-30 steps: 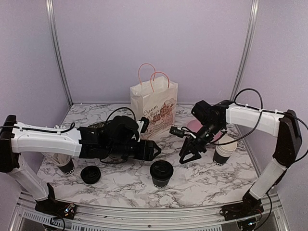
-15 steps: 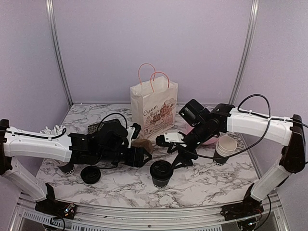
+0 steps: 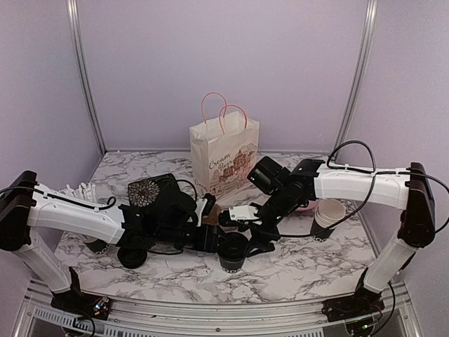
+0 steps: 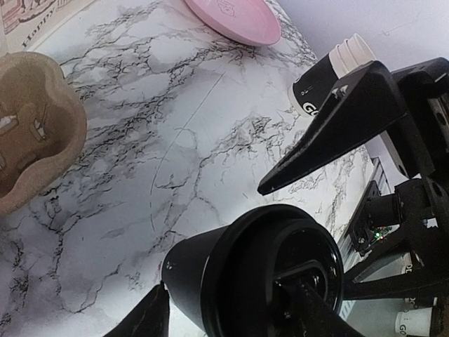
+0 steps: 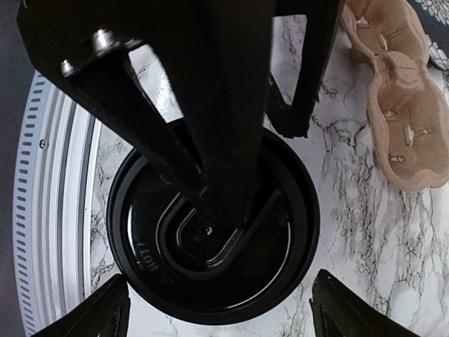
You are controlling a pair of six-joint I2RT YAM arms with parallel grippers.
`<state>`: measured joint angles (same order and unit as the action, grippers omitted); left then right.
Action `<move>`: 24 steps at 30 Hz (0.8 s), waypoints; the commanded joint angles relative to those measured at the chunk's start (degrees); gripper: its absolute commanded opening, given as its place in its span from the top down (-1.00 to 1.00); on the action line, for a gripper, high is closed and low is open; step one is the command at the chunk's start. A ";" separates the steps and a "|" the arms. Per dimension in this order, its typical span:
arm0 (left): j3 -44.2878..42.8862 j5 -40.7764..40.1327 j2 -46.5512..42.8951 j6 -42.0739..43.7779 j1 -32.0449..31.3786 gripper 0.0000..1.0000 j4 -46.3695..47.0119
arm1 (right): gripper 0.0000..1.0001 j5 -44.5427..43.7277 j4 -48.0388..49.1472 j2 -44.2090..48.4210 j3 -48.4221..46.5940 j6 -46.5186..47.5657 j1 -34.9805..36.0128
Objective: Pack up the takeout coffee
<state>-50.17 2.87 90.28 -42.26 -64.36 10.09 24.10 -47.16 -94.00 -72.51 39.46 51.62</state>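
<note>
A takeout coffee cup [image 3: 233, 254], black with a black lid, stands on the marble table [image 3: 302, 263] near the front middle. My left gripper [image 3: 216, 242] reaches it from the left and is open. In the left wrist view one finger [image 4: 144, 317] is beside the cup's wall [image 4: 203, 270] and the other finger [image 4: 312, 305] crosses in front of the lid. My right gripper [image 3: 254, 242] hangs over it, open. In the right wrist view its fingertips [image 5: 112, 309] stand clear on either side of the lid [image 5: 210, 239]. A stack of lidless black cups [image 3: 327, 216] stands to the right.
A white paper bag [image 3: 223, 158] with pink handles stands upright behind the grippers. A brown pulp cup carrier [image 4: 31, 126] lies behind the cup, a little to the left. A pink plate [image 4: 235, 20] lies farther back. A loose black lid [image 3: 132, 256] lies front left. The ridged front rail [image 5: 49, 210] is close.
Both arms have closed in on the lidded cup. The right gripper swung left and down over it and opened wider. The left gripper came down to the cup and narrowed a little.
</note>
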 commanded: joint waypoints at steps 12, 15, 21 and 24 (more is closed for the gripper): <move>2.80 2.29 2.72 -3.99 0.21 0.01 2.63 | -0.88 4.71 -0.86 -3.44 -6.67 -4.08 0.50; 3.14 2.48 3.30 -4.56 0.21 0.03 2.90 | -0.94 5.10 -0.89 -4.61 -7.01 -4.64 0.55; 3.62 2.08 3.73 -4.75 0.25 0.04 3.01 | -0.97 3.96 -0.50 -4.87 -5.26 -3.40 0.59; 3.83 1.89 3.93 -4.85 0.20 0.05 3.10 | -0.97 2.94 0.62 -4.50 -3.34 -2.88 0.67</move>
<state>-48.42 4.89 92.03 -47.16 -64.25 16.40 27.92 -47.48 -98.89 -77.49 36.05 51.66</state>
